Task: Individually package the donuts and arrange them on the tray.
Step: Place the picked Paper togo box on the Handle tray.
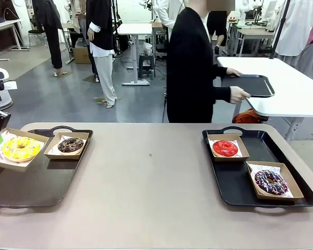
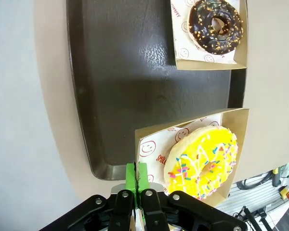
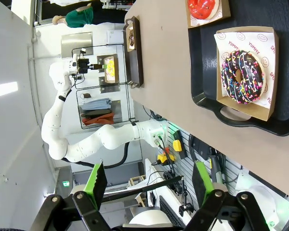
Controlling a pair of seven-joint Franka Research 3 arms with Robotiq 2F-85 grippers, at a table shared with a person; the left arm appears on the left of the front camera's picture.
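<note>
**Boxed yellow donut held at the left tray**

The left gripper (image 2: 136, 180) is clamped shut on the edge of a cardboard box (image 2: 241, 126); the yellow donut (image 2: 202, 161) lies just beside its fingers. The chocolate donut (image 2: 216, 25) sits beyond, on the dark tray (image 2: 120, 72). The right gripper (image 3: 149, 180) is spread wide, holding nothing, with the purple sprinkled donut (image 3: 242, 77) well past its fingertips.
</note>
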